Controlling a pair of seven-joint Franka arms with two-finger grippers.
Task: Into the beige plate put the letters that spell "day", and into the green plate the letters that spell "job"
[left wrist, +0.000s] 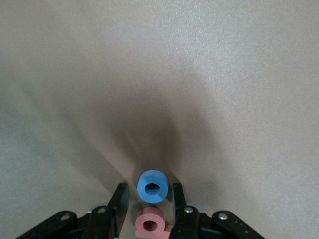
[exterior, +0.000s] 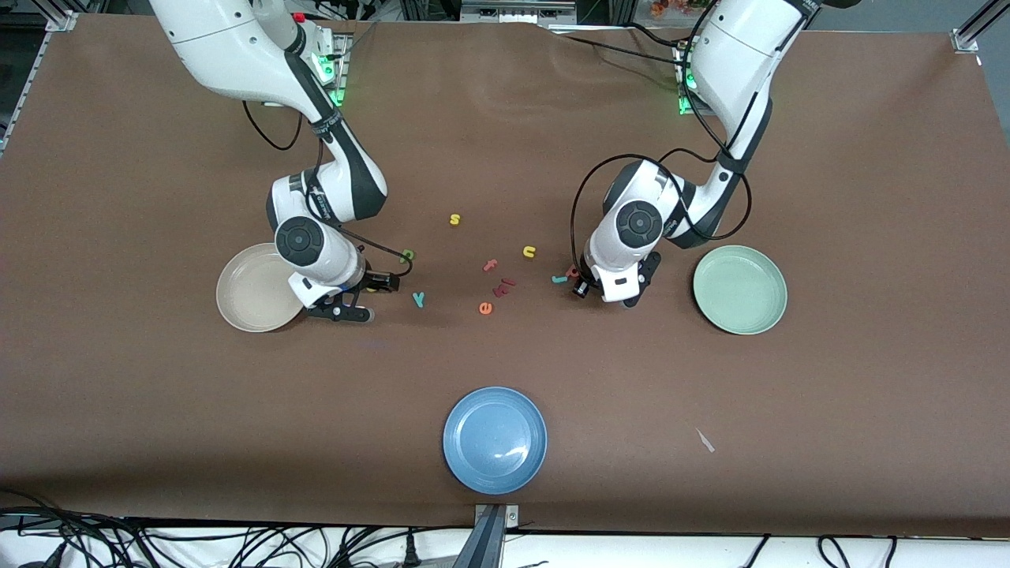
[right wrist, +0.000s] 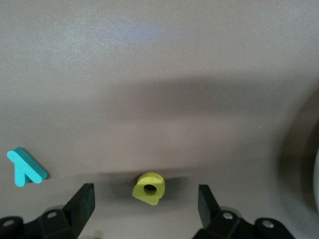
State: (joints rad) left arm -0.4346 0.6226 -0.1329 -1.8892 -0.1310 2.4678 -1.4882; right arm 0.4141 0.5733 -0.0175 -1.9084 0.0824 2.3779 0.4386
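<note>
My left gripper [exterior: 606, 293] [left wrist: 149, 189] is low over the table beside the green plate [exterior: 739, 289]. It is open, its fingers standing narrowly on either side of the blue "o" [left wrist: 153, 186], with the pinkish "b" [left wrist: 152, 223] [exterior: 572, 272] deeper between them. The teal "j" [exterior: 559, 278] lies beside it. My right gripper [exterior: 361, 297] [right wrist: 145, 196] is wide open next to the beige plate [exterior: 245, 304] [right wrist: 309, 164], with the yellow "a" [right wrist: 148, 188] between its fingers. The teal "y" [exterior: 418, 298] [right wrist: 26, 167] and the green "d" [exterior: 407, 255] lie close by.
Between the two grippers lie a yellow "s" [exterior: 454, 219], a yellow "u" [exterior: 529, 252], a pink "f" [exterior: 490, 265], a dark red letter [exterior: 503, 285] and an orange "e" [exterior: 485, 308]. A blue plate [exterior: 495, 439] sits nearest the front camera.
</note>
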